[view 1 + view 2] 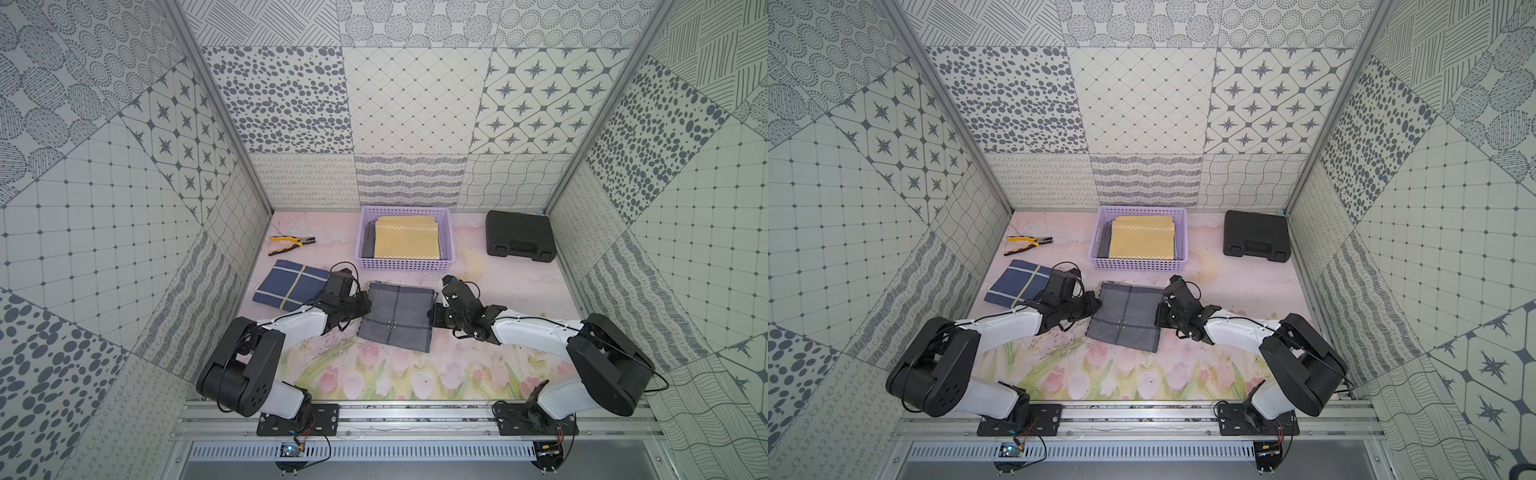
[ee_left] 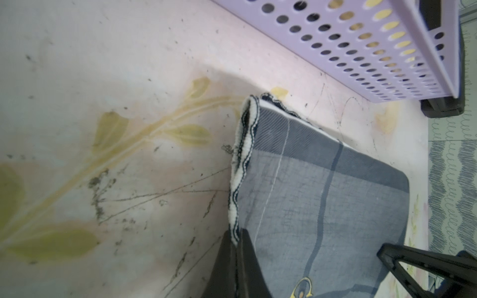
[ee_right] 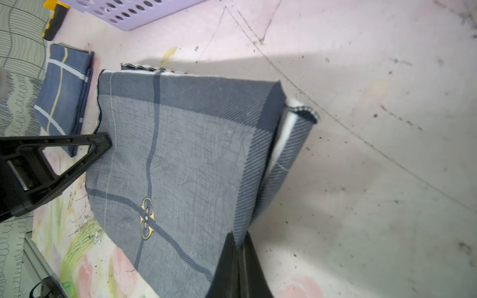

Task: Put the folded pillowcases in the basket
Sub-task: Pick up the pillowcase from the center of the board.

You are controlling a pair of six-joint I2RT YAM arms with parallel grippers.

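The folded grey checked pillowcase (image 1: 397,316) (image 1: 1127,316) is at the middle of the floral worktop (image 1: 415,374), outside the basket and just short of its near wall. The left tool (image 1: 366,308) (image 2: 238,241) is at the cloth's 9 o'clock edge, its jaws pinched narrow on the white-and-navy stitched hem. The right tool (image 1: 434,314) (image 3: 240,245) is at the 3 o'clock edge, its jaws likewise clamped tight on the folded layers. In the wrist views both gripped edges look slightly raised. I cannot tell whether the middle is off the surface.

At 12 o'clock from the cloth stands the lilac perforated basket (image 1: 405,264) (image 1: 1139,264). It holds a folded yellow pillowcase (image 1: 407,243) on top of a dark grey cloth (image 1: 368,243) that shows along its 9 o'clock side.

At about 9 to 10 o'clock, beside the left arm's wrist, lies a folded blue plaid pillowcase (image 1: 289,284). Farther out at 10 to 11 o'clock are yellow-handled pliers (image 1: 291,244). A closed black hard case (image 1: 519,235) sits at about 1 to 2 o'clock, near the back corner.
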